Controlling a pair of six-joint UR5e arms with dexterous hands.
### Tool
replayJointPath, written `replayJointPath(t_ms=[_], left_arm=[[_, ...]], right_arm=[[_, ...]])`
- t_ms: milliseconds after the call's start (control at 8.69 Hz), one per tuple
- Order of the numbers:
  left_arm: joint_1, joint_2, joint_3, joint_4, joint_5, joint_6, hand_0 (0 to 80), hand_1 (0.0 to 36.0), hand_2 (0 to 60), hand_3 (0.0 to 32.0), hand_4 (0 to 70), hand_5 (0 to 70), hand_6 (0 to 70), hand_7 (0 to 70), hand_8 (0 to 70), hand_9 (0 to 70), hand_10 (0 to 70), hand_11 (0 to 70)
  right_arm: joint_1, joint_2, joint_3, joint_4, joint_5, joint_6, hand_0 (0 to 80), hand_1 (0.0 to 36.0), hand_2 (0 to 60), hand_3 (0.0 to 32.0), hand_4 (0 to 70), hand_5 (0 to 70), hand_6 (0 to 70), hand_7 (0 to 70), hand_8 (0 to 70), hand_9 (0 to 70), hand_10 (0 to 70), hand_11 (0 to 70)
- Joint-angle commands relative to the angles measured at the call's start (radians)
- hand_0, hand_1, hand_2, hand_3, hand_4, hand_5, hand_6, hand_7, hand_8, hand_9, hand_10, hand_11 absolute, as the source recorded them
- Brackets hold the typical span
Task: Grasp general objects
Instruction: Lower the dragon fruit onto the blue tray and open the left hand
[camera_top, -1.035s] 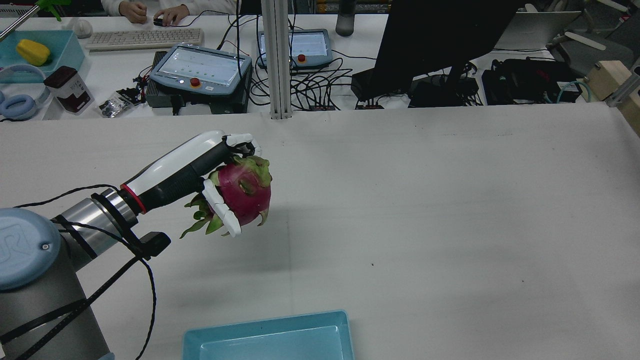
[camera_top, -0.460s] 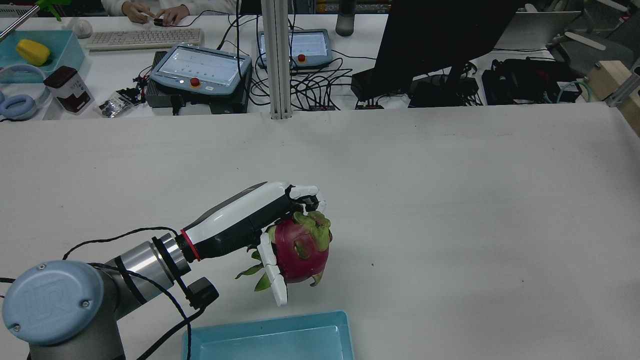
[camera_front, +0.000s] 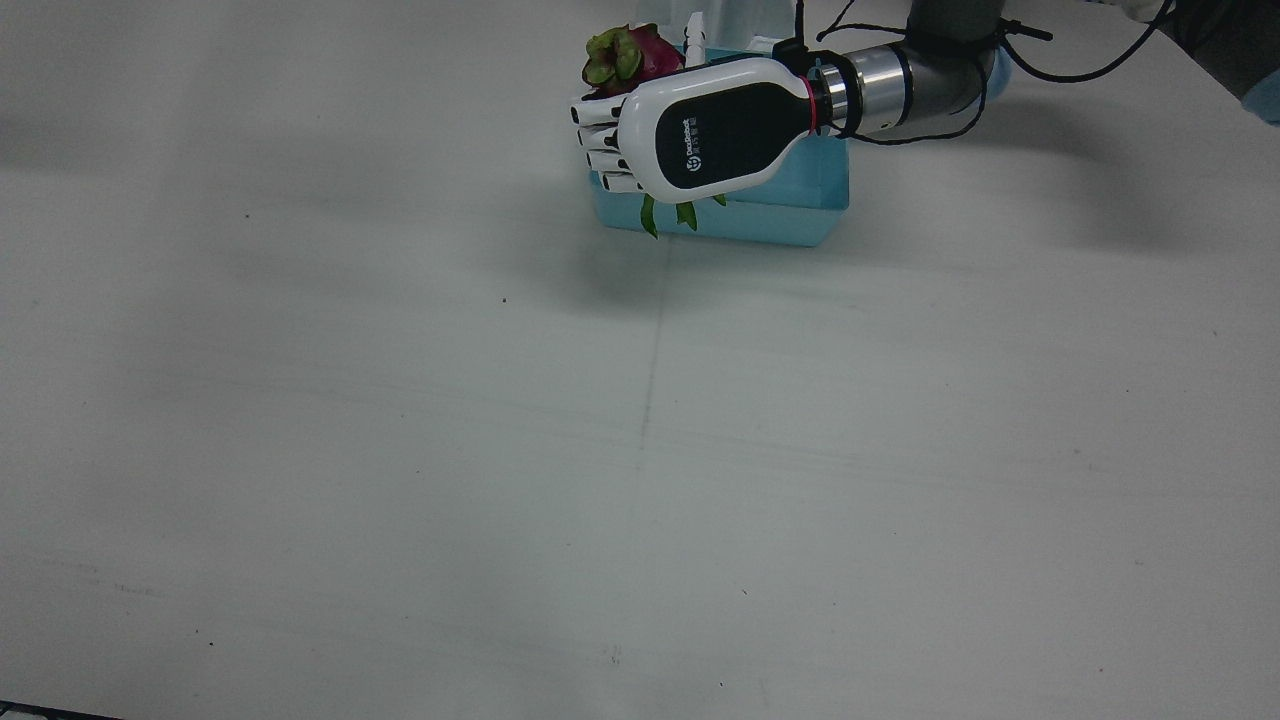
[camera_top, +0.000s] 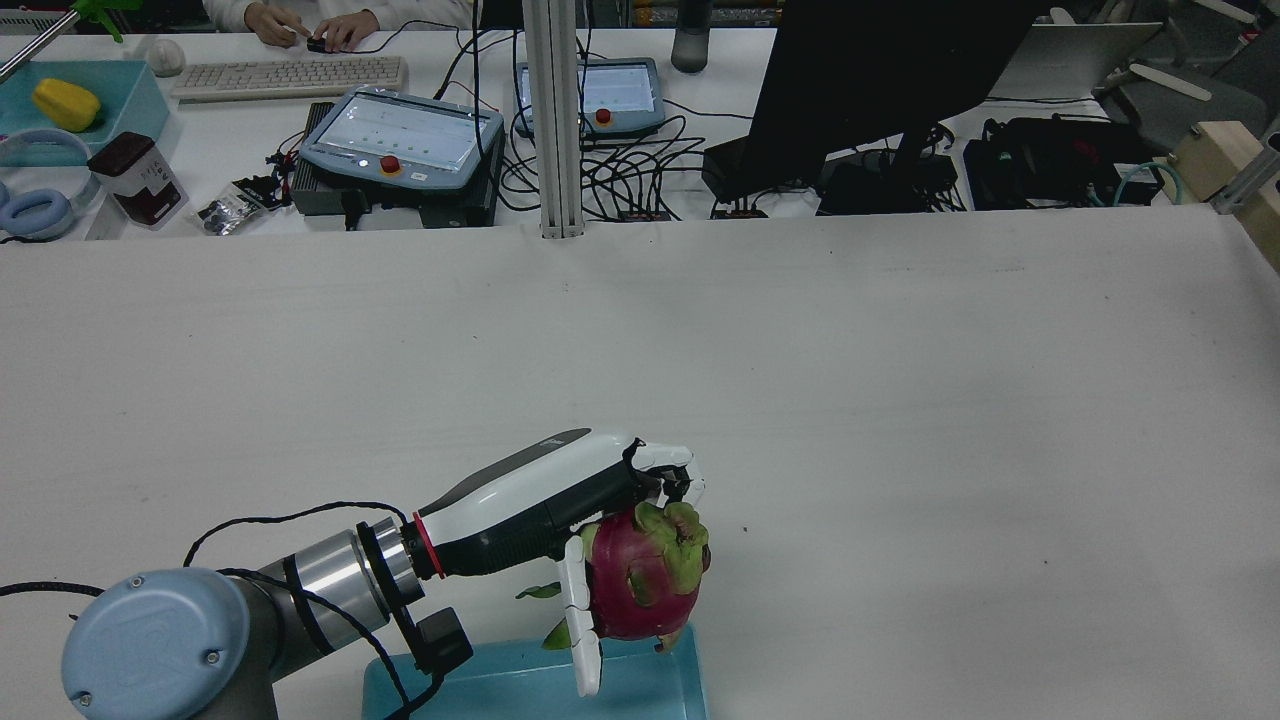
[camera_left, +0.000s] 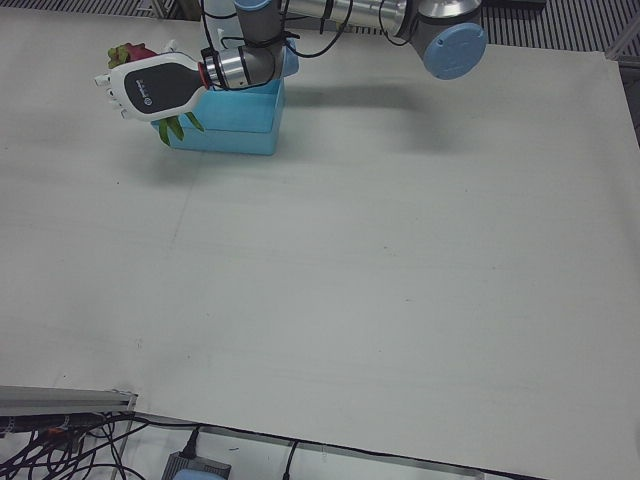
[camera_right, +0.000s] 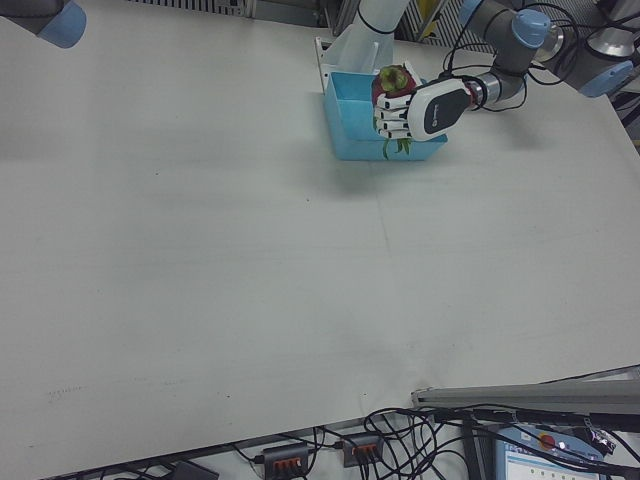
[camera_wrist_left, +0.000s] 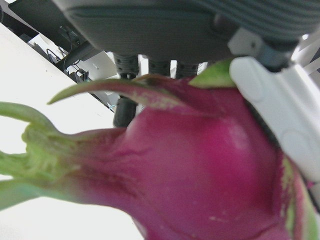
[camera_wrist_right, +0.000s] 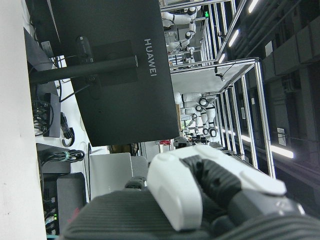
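Rear and left hand views show left hand (camera_top: 600, 540) thumb across dragon fruit (camera_top: 640, 585).

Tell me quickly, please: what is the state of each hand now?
Left hand: closed on the dragon fruit, carried above the blue tray.
Right hand: seen only by its own camera; open or closed cannot be told.
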Motion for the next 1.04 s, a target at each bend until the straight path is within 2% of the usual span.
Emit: replayJointPath(t_ms=[0,230,460,690,805,920], left_arm=[[0.000,0.000,0.003,-0.007,0.012,0.000,46.0,5.4,3.5,0.0,12.4,70.0,25.2,21.8,11.7,8.5,10.0,15.0],[-0.009,0.002,0.002,-0.007,0.013,-0.002,46.1,5.5,2.4,0.0,10.2,70.0,27.6,26.5,12.2,8.9,9.8,14.7],[-0.011,0.002,-0.001,-0.007,0.013,-0.002,46.2,5.0,0.8,0.0,10.1,70.0,26.9,25.0,12.7,7.4,8.8,13.3],[-0.012,0.002,-0.007,-0.004,0.016,-0.003,45.9,4.6,0.0,0.0,14.9,70.0,25.9,25.0,12.5,6.7,8.1,12.1],[-0.011,0.003,-0.007,0.001,0.018,-0.003,45.9,4.7,0.0,0.0,17.7,42.2,24.7,25.9,11.7,6.3,7.4,11.2],[-0.009,0.006,-0.007,0.002,0.051,-0.003,46.0,5.2,0.0,0.0,17.3,45.4,24.1,26.1,11.1,6.0,7.3,11.0]], right_arm=[[0.000,0.000,0.000,0.000,-0.001,0.000,0.0,0.0,0.0,0.0,0.0,0.0,0.0,0.0,0.0,0.0,0.0,0.0],[0.000,0.000,0.000,0.000,-0.001,-0.001,0.0,0.0,0.0,0.0,0.0,0.0,0.0,0.0,0.0,0.0,0.0,0.0],[0.000,0.000,0.000,0.000,0.000,0.000,0.0,0.0,0.0,0.0,0.0,0.0,0.0,0.0,0.0,0.0,0.0,0.0],[0.000,0.000,0.000,0.000,-0.001,0.000,0.0,0.0,0.0,0.0,0.0,0.0,0.0,0.0,0.0,0.0,0.0,0.0],[0.000,0.000,0.000,0.000,0.000,-0.001,0.0,0.0,0.0,0.0,0.0,0.0,0.0,0.0,0.0,0.0,0.0,0.0],[0.000,0.000,0.000,0.000,-0.001,-0.001,0.0,0.0,0.0,0.0,0.0,0.0,0.0,0.0,0.0,0.0,0.0,0.0]])
